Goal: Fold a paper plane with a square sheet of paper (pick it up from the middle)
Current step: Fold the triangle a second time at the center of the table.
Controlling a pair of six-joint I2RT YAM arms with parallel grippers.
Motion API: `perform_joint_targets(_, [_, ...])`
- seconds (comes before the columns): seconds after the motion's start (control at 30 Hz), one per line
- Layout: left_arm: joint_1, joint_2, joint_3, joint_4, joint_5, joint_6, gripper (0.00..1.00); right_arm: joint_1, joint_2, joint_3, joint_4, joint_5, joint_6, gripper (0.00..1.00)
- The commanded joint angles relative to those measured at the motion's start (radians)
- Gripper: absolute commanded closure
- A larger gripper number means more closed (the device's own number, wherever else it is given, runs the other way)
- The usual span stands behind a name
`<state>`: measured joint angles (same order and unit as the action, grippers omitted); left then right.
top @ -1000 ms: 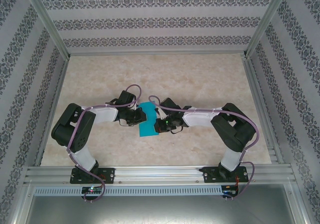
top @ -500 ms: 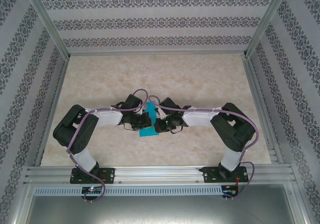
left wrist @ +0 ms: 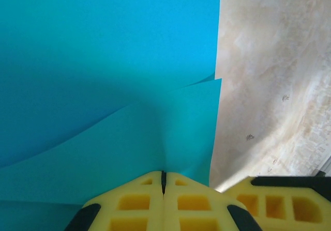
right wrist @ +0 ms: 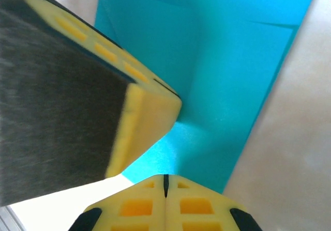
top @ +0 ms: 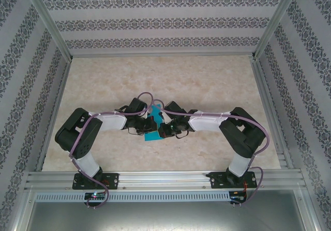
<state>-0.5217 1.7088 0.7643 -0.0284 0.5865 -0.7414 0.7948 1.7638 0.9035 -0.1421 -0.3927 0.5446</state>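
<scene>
Top external: both arms crowd over the sheet of paper (top: 152, 136) mid-table (top: 207, 81), hiding most of it.
In the left wrist view the left claw (left wrist: 163, 175) is closed, pads flush, at a raised fold of the teal sheet; it possibly nips the paper. The right claw (right wrist: 165, 179) is closed too, tips at the sheet's near edge, with a blurred, cropped left finger (right wrist: 77, 86) beside it.

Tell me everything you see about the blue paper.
The square sheet of paper is plain matte teal, unmarked, partly folded into overlapping layers with one flap curving up. It sits near the middle of the table. The left gripper is shut, apparently pinching it; the right gripper, also shut, meets its edge.
</scene>
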Motion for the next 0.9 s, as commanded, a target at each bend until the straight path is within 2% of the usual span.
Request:
perform_joint_targets(0.0, [-0.003,0.029,-0.039,-0.035,-0.069,0.031,0.98,0.005,0.047,-0.005,-0.035,0.011,-0.001,1.00])
perform_joint_targets(0.2, [0.065,-0.014,-0.097,0.060,-0.054,0.088,0.95,-0.007,0.055,-0.059,-0.063,0.031,-0.003,1.00])
perform_joint_targets(0.67, [0.262,-0.005,-0.122,0.068,-0.052,0.185,0.95,-0.019,0.053,-0.105,-0.072,0.034,0.002,1.00])
perform_joint_targets(0.87, [0.345,-0.063,-0.124,0.054,-0.068,0.164,0.95,-0.022,0.039,-0.106,-0.063,0.026,0.013,1.00])
